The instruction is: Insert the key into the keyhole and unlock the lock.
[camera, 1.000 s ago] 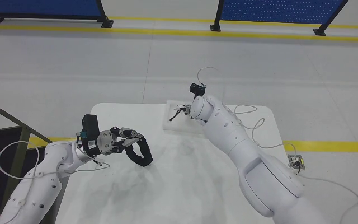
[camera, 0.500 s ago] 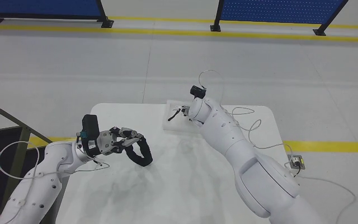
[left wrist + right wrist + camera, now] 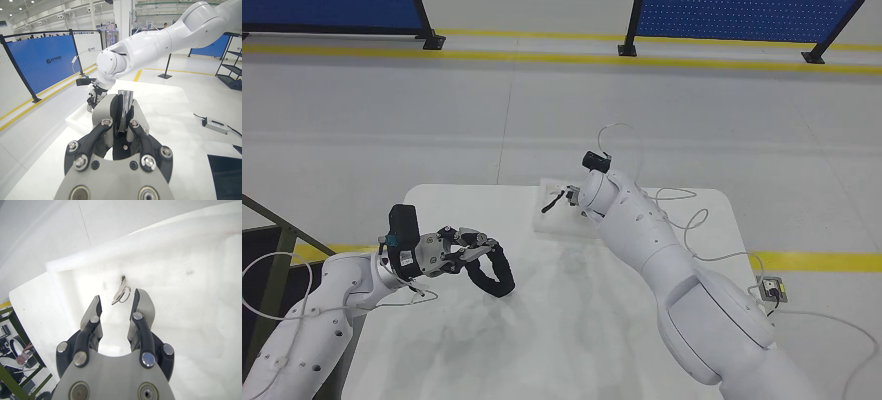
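**Near field.** Over the left part of the white table (image 3: 542, 340), the left gripper (image 3: 480, 252) is pinched on the lock (image 3: 498, 280), a black looped cable lock with a bright metal barrel. In the left wrist view the two fingers (image 3: 113, 106) press against the sides of that barrel. It stands between them with its flat end pointing away from the wrist (whether the keyhole sits in this end cannot be made out). In the top view the black loop extends beyond the fingertips, toward the table's middle.

**Middle field.** At the table's far edge lies a shallow white foam block (image 3: 560, 222). The right gripper (image 3: 117, 296) hangs over it, pointing down, with its fingers (image 3: 140, 302) spread. The key (image 3: 115, 299) is small and silver. It stands tilted, its tip in a dark hole in the foam and its head raised between the two fingertips. Neither pad touches it. Lock and key are well apart, each on its own side of the table.

**Far field.** Beyond the table are pale floor, a yellow line (image 3: 542, 57) and blue barrier panels (image 3: 332, 12).
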Controlling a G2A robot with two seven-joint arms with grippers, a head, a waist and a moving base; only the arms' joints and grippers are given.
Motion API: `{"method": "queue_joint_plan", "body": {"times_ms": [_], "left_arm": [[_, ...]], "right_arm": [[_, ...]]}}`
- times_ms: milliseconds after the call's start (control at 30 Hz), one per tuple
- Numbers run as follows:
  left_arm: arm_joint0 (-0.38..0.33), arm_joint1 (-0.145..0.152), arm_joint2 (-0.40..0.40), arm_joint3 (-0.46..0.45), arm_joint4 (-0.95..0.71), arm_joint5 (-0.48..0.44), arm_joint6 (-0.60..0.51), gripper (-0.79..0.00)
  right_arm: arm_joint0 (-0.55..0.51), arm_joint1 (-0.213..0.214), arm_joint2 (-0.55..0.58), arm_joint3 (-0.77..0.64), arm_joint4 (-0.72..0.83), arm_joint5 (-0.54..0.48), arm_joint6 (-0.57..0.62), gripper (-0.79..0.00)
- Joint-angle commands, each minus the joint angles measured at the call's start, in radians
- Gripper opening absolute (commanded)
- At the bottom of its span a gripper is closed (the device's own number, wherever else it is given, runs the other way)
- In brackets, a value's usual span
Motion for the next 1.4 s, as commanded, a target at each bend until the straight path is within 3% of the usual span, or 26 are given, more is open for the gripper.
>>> {"method": "queue_joint_plan", "body": {"times_ms": [0,100,300,433,633,1033,1367], "left_arm": [[0.000,0.000,0.000,0.000,0.000,0.000,0.000,-0.785],[0.000,0.000,0.000,0.000,0.000,0.000,0.000,-0.785],[0.000,0.000,0.000,0.000,0.000,0.000,0.000,-0.785],[0.000,0.000,0.000,0.000,0.000,0.000,0.000,-0.785],[0.000,0.000,0.000,0.000,0.000,0.000,0.000,-0.785],[0.000,0.000,0.000,0.000,0.000,0.000,0.000,-0.785],[0.000,0.000,0.000,0.000,0.000,0.000,0.000,-0.785]], "right_arm": [[0.000,0.000,0.000,0.000,0.000,0.000,0.000,-0.493],[0.000,0.000,0.000,0.000,0.000,0.000,0.000,-0.539],[0.000,0.000,0.000,0.000,0.000,0.000,0.000,-0.428],[-0.014,0.005,0.015,-0.015,0.011,0.003,-0.041,-0.397],[-0.032,0.016,0.048,-0.040,0.037,0.019,-0.070,-0.474],[-0.065,0.023,0.093,-0.074,0.068,0.047,-0.121,-0.539],[-0.075,0.018,0.125,-0.059,0.096,0.051,-0.171,-0.748]]}}
